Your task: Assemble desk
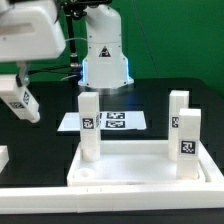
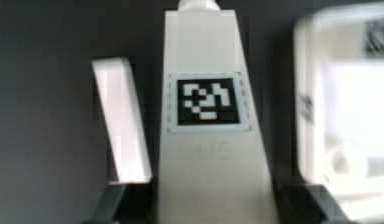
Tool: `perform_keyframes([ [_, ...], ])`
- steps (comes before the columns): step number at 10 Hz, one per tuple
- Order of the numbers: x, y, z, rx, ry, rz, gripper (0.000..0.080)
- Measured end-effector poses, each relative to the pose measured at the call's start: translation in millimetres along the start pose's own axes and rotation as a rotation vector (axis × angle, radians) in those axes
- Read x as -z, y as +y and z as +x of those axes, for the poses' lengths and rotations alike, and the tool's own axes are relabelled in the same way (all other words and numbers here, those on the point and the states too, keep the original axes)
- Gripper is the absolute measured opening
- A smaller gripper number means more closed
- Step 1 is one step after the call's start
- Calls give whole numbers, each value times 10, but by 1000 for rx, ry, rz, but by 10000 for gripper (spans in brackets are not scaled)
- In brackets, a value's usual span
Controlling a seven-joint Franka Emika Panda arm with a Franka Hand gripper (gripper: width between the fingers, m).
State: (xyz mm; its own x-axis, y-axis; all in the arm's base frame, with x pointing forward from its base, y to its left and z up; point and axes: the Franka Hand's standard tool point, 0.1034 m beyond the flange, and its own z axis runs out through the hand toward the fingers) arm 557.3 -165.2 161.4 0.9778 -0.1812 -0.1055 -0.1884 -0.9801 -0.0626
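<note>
Nearest the wrist camera, a white square plastic leg post (image 2: 207,60) bearing a black-and-white tag (image 2: 208,103) ran lengthwise between two dark fingers (image 2: 118,207). The gripper (image 1: 21,104) was partly closed on this post, tilted, above the table at the exterior view's left. A large white rectangular rimmed tabletop panel (image 1: 140,172) lay flat at the front of the black table (image 1: 40,140). Three more tagged posts stood upright on it: one (image 1: 88,125) at the exterior view's left and two (image 1: 187,135) (image 1: 178,108) at its right. Just behind the panel lay the marker board (image 1: 112,121). Beyond it stood the arm's white base (image 1: 105,58), against a green backdrop (image 1: 190,40).
</note>
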Motion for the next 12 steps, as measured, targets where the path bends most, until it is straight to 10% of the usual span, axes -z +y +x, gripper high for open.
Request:
perform_keyframes([
  [3, 490, -428, 551, -6, 320, -38, 287],
  [4, 446, -448, 452, -90, 327, 37, 287],
  [7, 438, -334, 522, -80, 532, -45, 287],
  [12, 206, -987, 482, -141, 504, 20, 288],
])
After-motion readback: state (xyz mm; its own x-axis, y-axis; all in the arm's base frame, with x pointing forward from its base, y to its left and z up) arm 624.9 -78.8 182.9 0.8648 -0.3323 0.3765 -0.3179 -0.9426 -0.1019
